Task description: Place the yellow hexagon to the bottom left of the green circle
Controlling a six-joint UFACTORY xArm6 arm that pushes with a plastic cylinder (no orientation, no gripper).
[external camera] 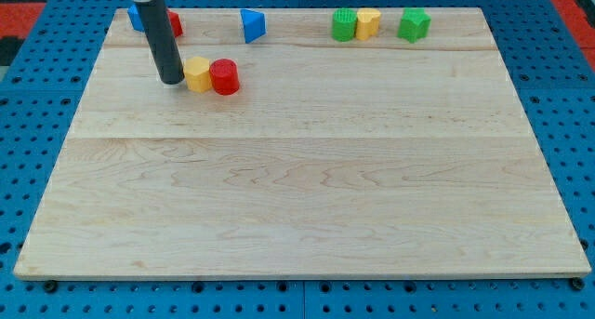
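Pushing is suiting the small yellow hexagon block [197,73], seemingly light, rigid and slidy, with my tip [171,80], grasping nothing, sitting against its view-left face.

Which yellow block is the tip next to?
The yellow hexagon at the view's upper left, touching the red cylinder. My tip sits right at its left side. The other yellow block is along the top edge beside the green circle.
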